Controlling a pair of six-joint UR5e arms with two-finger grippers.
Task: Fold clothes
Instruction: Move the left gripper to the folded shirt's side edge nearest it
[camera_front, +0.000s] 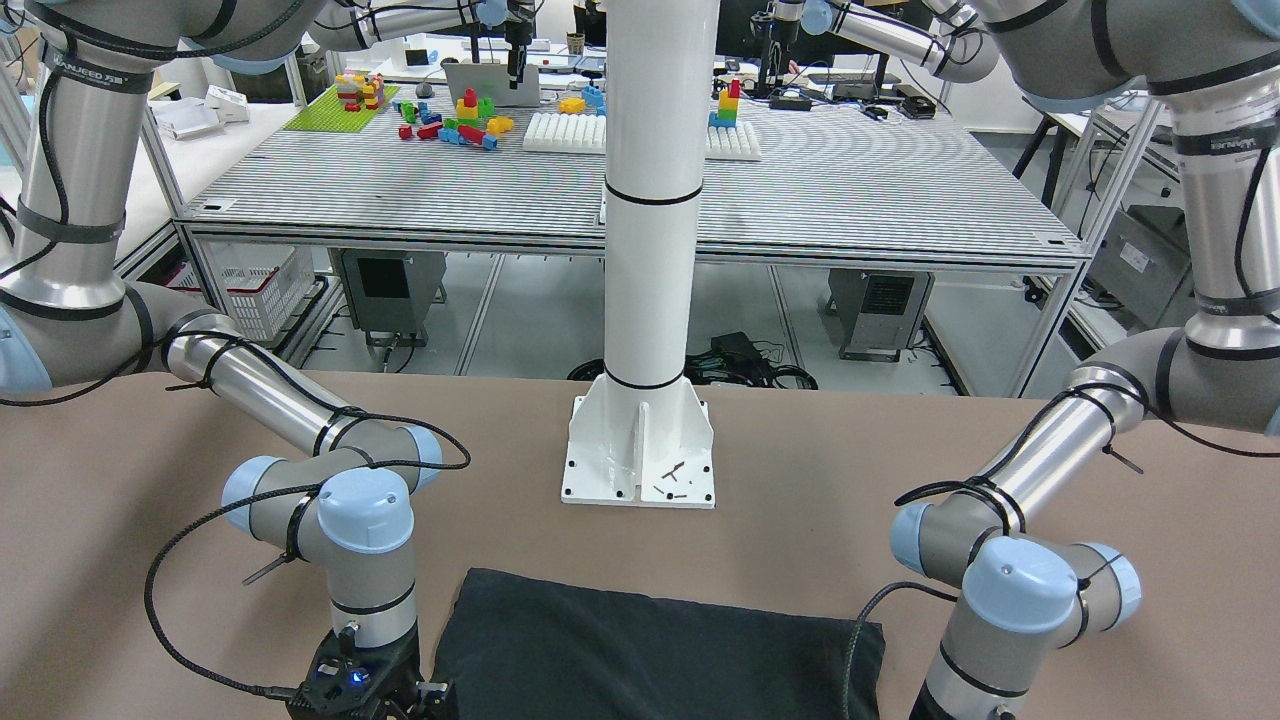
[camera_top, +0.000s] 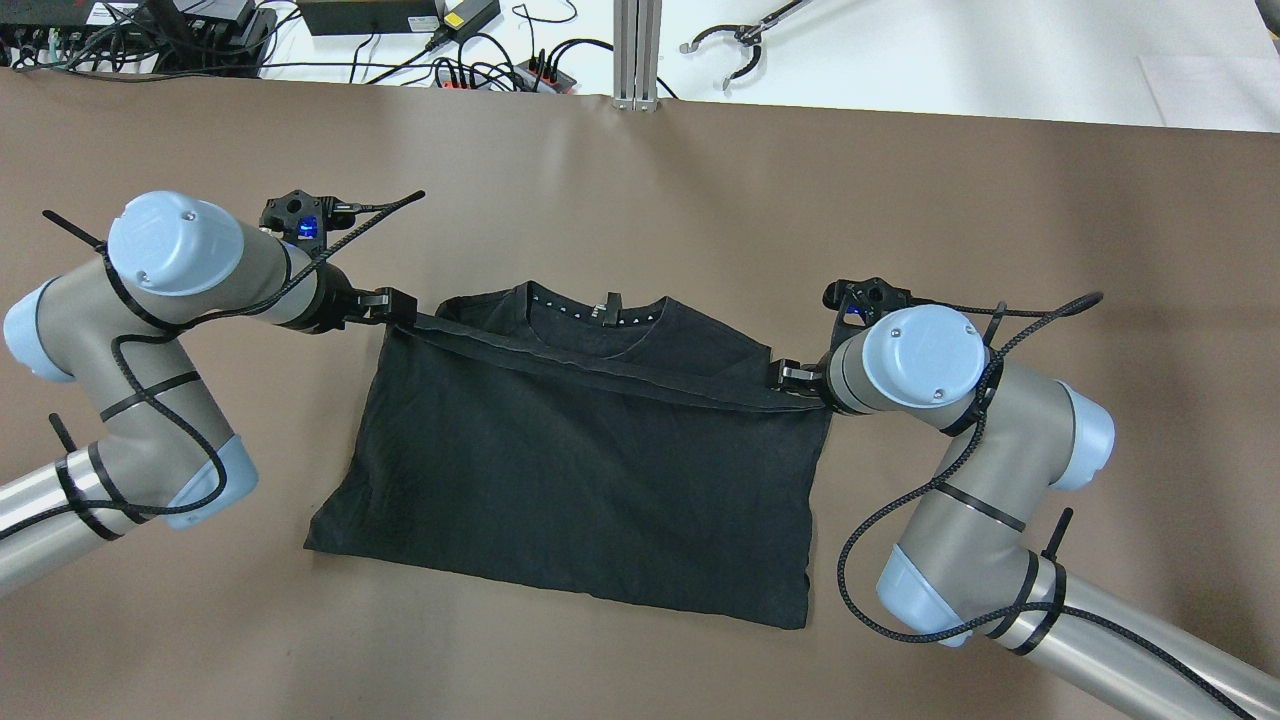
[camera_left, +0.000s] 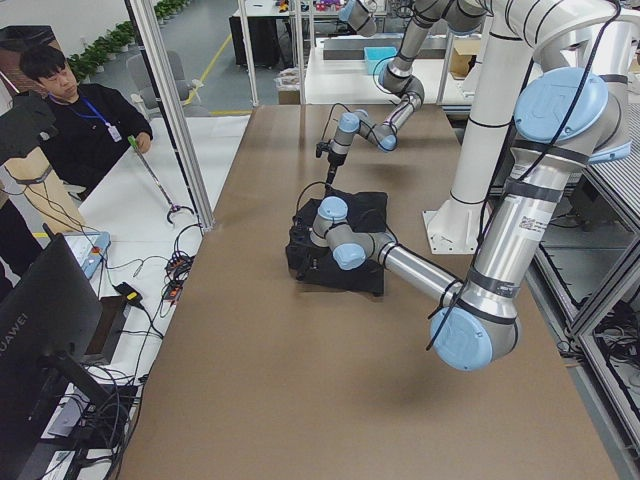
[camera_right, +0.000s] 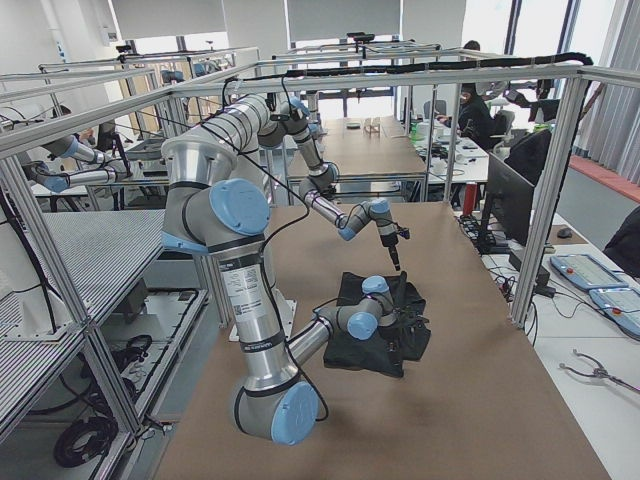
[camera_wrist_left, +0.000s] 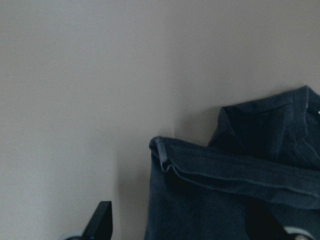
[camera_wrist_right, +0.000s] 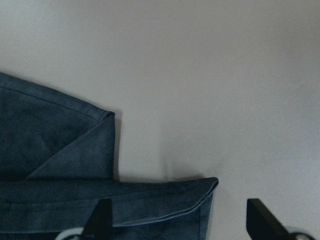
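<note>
On the brown table (camera_top: 640, 170), near its middle, lies the black clothes (camera_top: 580, 470), a shirt with its hem edge folded over and lying loose between the two arms (the collar shows a small tag, too small to read). The left gripper (camera_top: 392, 306) hovers at the hem's left corner, its fingers open above the fabric. The right gripper (camera_top: 790, 377) hovers at the right corner likewise. Beyond stands the white pole (camera_front: 650, 200); the left arm bears "HANJEED" lettering.
</note>
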